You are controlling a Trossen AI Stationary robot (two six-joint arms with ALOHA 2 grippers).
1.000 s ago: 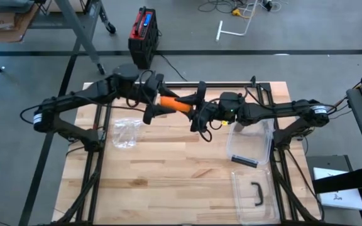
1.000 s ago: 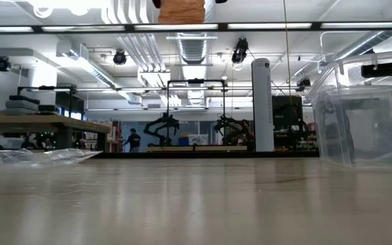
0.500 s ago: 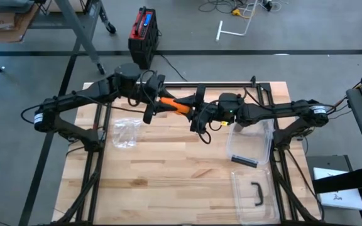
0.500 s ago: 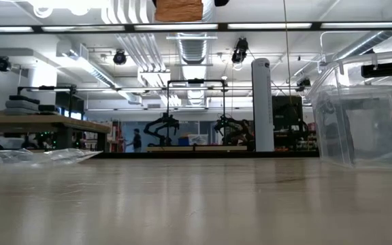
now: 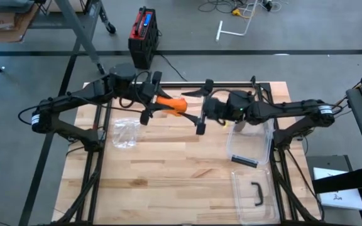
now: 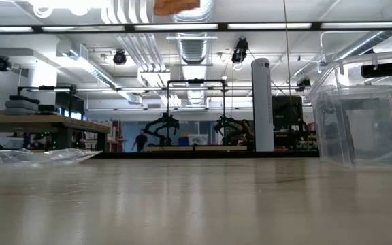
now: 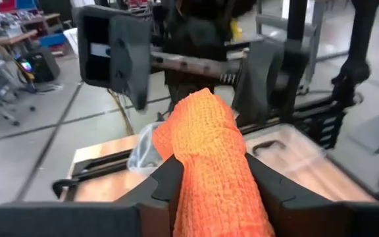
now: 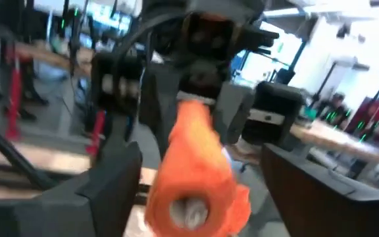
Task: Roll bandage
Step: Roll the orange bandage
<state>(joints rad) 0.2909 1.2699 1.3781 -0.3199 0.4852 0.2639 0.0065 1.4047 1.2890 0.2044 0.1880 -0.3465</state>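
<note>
The bandage (image 5: 171, 104) is an orange roll of woven fabric, held in the air above the far half of the table (image 5: 168, 182), roughly at the table's middle from left to right. In the high view it lies lengthwise between the two arms. In the low view only its underside (image 6: 176, 6) shows, high above the tabletop.

The left gripper (image 5: 151, 105) is clamped on the left end of the bandage. In the left wrist view its two dark fingers (image 7: 166, 181) press against both sides of the roll (image 7: 212, 158), which projects forward past the fingertips.

The right gripper (image 5: 201, 105) stands just to the right of the bandage's free end, with its jaws spread wide. Both fingers point left toward the bandage, one on the far side and the other on the near side. In the right wrist view the end of the roll (image 8: 196, 178) with its hollow core faces the camera, between the two fingers (image 8: 104, 191) but apart from both.

A crumpled clear plastic bag (image 5: 125, 133) lies on the table to the left, nearer than the left gripper. A clear plastic bin (image 5: 251, 143) sits at the right side of the table, under the right arm. Its lid (image 5: 254, 196), with a dark handle, lies flat near the front right corner.

Beyond the far edge of the table, a red and black box (image 5: 142, 35) stands on the grey floor.
</note>
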